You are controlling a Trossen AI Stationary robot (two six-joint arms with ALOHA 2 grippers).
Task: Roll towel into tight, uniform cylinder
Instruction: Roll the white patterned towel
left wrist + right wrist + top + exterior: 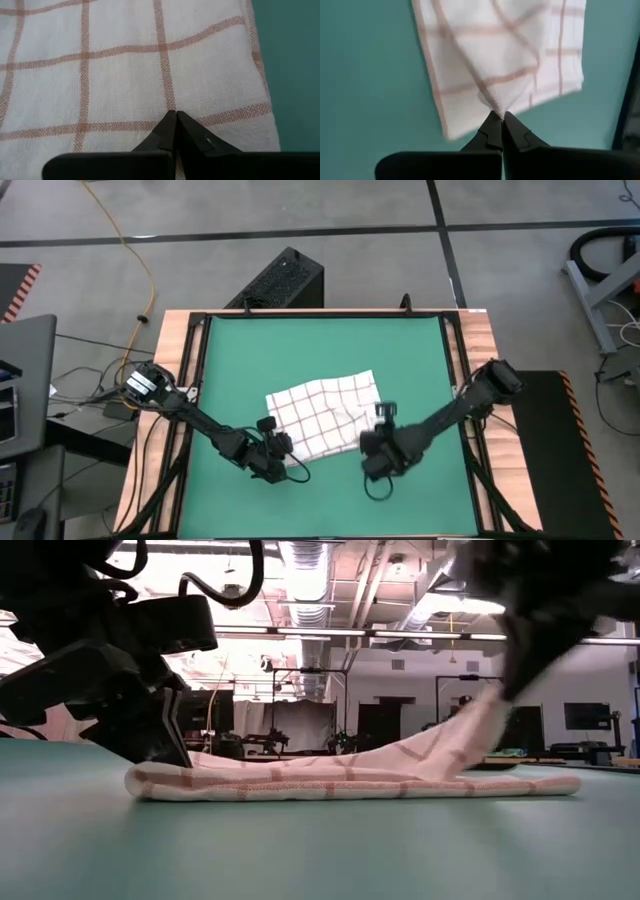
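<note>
Low and right wrist views show R end effector point(497, 690) lifting towel point(350, 780) corner.

From my station I see a grey concrete floor point(300, 210) crossed by dark seam lines, a yellow cable point(135, 250) trailing over it, a black box point(280, 280) behind the wood-edged surface point(180, 350), and ceiling ducts point(310, 570) among bright strip lights point(380, 633).

Four cameras: one overhead, one at table level, one on each wrist.
The high view looks straight down; the low view looks level across; both wrist views look closely at the towel point(125, 75), seen in all views.
</note>
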